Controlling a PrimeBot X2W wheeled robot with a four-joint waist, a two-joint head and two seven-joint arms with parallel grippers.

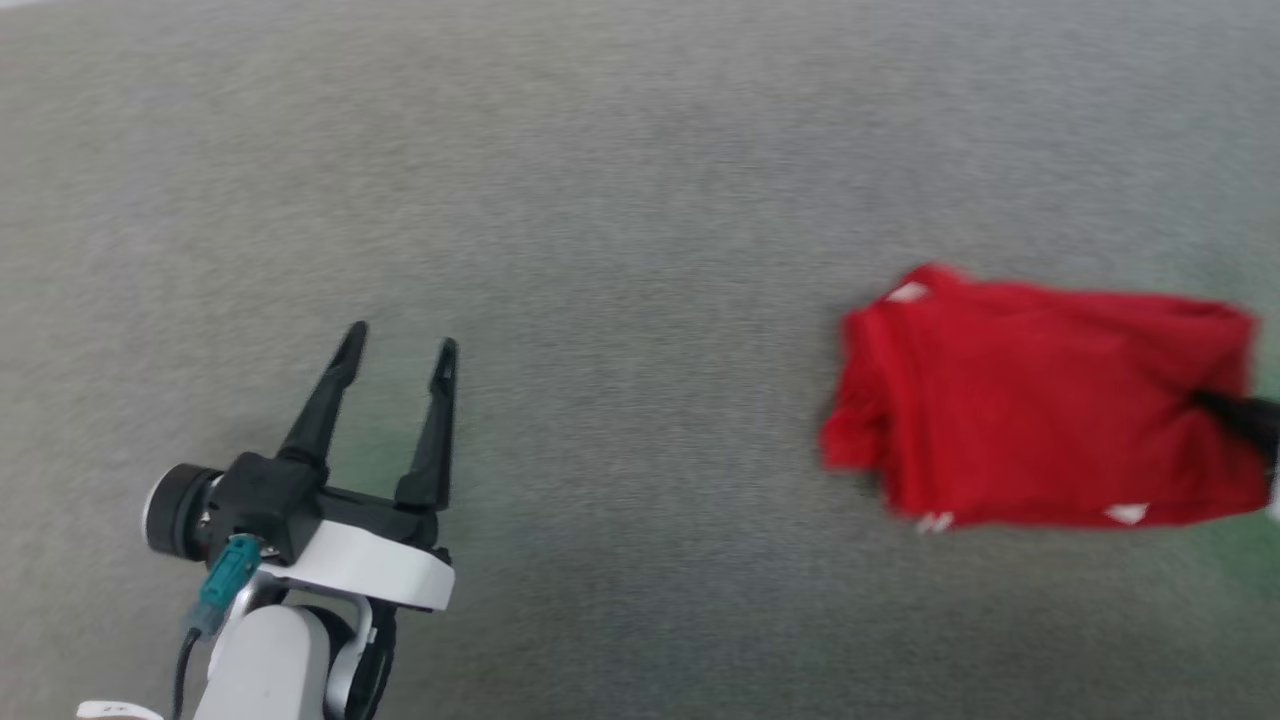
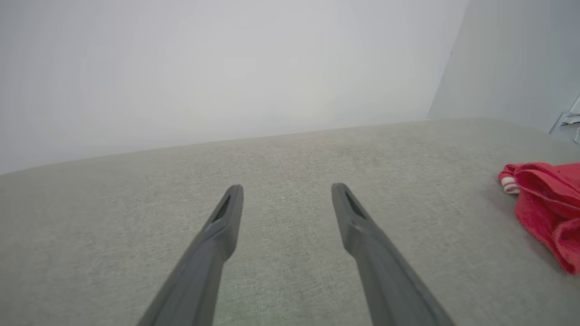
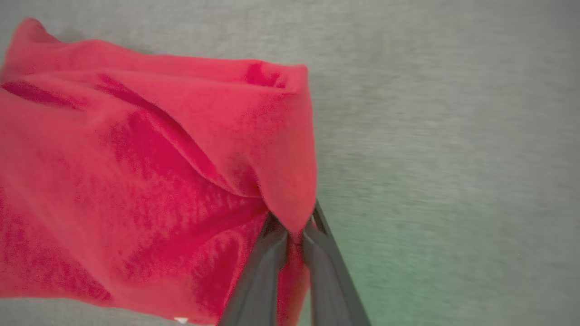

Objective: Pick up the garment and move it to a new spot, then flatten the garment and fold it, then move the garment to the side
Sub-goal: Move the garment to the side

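Right wrist view: my right gripper (image 3: 294,224) clamps the red shirt's (image 3: 136,158) edge; left wrist view adds a white wall (image 2: 204,68) beyond my spread left gripper (image 2: 286,188).

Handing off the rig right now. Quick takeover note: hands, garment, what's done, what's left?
left hand: open, holding nothing, over the grey surface, well apart from the garment.
right hand: shut on an edge of the garment.
garment: a creased, roughly rectangular bundle on the surface, at the right of the head view.
Done: grasp made. It looks compact, but I cannot confirm that it is folded.
Left: probably carry it to its spot and release it; flatten and fold if that has not been done.
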